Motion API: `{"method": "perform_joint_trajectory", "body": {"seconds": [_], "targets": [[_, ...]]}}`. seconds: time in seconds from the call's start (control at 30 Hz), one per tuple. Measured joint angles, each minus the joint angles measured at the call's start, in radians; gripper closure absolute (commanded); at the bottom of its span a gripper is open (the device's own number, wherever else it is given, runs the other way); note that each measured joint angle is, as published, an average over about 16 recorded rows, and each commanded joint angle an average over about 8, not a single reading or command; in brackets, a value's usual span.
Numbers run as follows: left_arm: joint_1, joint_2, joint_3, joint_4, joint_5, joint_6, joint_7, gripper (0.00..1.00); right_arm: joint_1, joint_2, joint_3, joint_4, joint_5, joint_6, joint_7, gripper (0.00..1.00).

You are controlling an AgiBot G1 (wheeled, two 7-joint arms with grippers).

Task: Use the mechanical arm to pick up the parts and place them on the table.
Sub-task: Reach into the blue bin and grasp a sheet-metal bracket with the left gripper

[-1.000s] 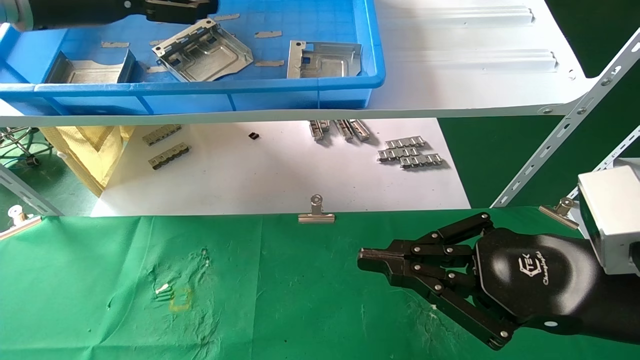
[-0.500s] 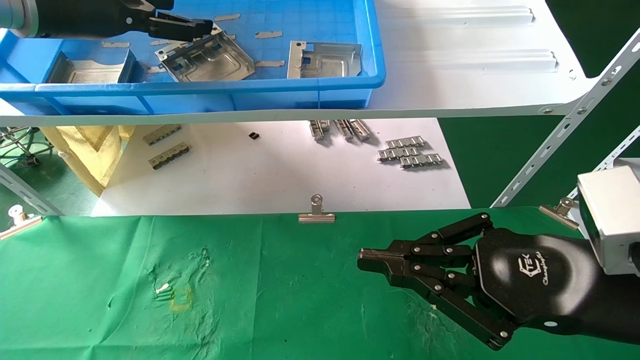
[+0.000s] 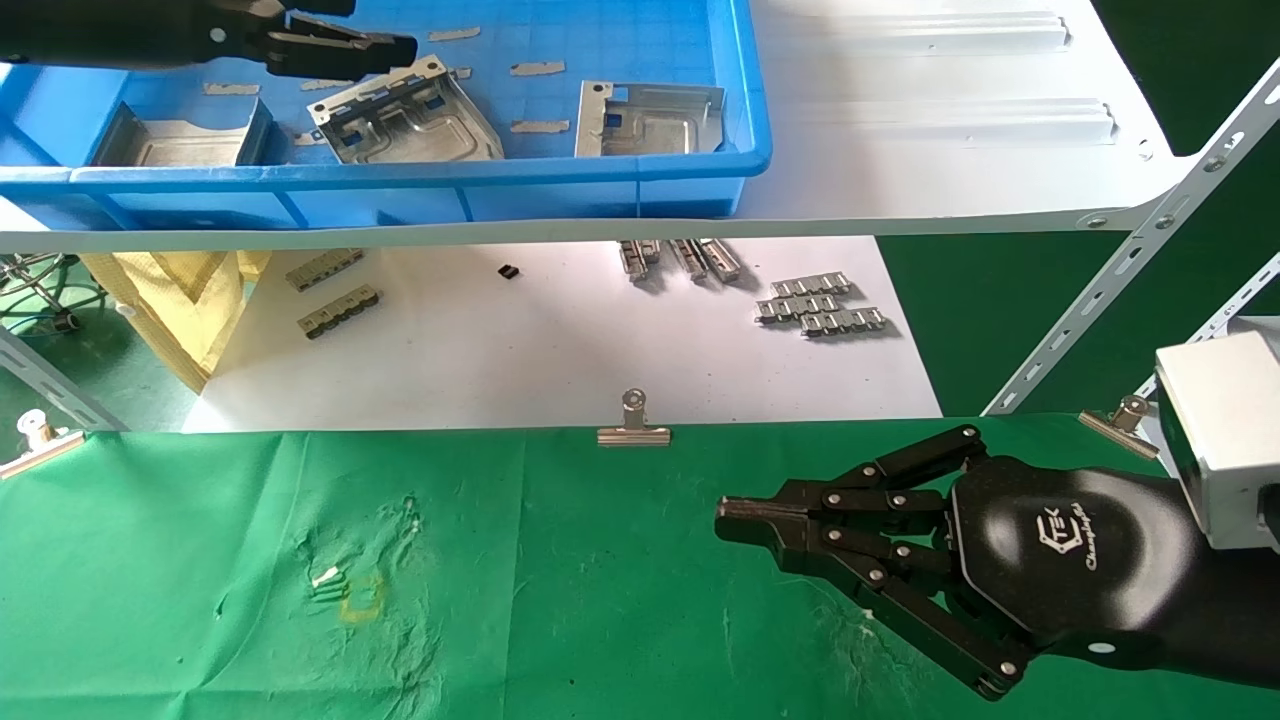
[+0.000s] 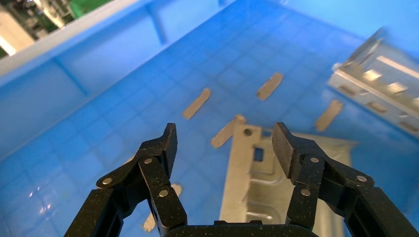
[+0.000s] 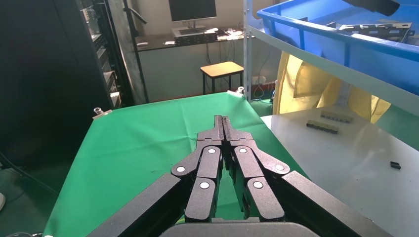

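Green wrinkled cloth covers the table (image 3: 560,600) nearest the robot; behind it, a white shelf board (image 3: 950,150) carries a blue tray (image 3: 420,180) holding three parts (image 3: 405,115). Left gripper (image 4: 223,140) hovers inside the tray above the middle part, jaws spread, holding nothing. Right gripper (image 3: 722,520) is parked low over the cloth at right, fingers (image 5: 222,129) pressed together, empty.

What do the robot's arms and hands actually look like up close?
Both are black. The right gripper has jointed, riveted black link fingers, a rounded shell printed with a white TEK logo, and a pale grey box wrist. The left gripper has the same linkage, with flat textured fingertip pads.
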Motion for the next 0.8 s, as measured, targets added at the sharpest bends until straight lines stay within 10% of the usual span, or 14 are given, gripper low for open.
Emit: {"method": "perform_joint_trajectory", "body": {"seconds": [0.17, 0.43, 0.8], "targets": [[-0.007, -0.013, 0.005, 0.001, 0.007, 0.045, 0.021, 0.07, 0.000, 0.000, 0.000, 0.000, 0.000, 0.000, 0.000, 1.00], [-0.015, -0.012, 0.030, 0.012, 0.043, 0.077, 0.032, 1.00, 0.000, 0.000, 0.000, 0.000, 0.000, 0.000, 0.000, 1.00], [-0.024, 0.008, 0.065, 0.021, 0.094, 0.031, 0.032, 1.00, 0.000, 0.000, 0.000, 0.000, 0.000, 0.000, 0.000, 1.00]]}}
